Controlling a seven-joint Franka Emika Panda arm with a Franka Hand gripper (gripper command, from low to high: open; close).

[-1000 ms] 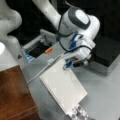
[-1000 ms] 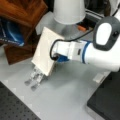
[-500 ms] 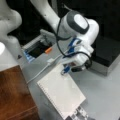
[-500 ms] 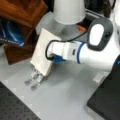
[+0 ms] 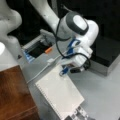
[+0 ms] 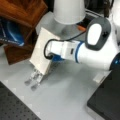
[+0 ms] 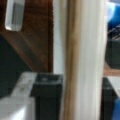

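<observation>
Tool [image 5: 65, 70] clamped on the upper edge of a white board [image 5: 60, 95], board tilted on the grey table [image 5: 100, 95]. Wrist view shows the board edge [image 7: 82, 60] between the pads. Its low end probably rests on a metal bracket [image 6: 33, 78].

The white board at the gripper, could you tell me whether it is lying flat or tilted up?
Tilted: the white board leans on edge in a metal rack, and the gripper is shut on its upper edge.
</observation>
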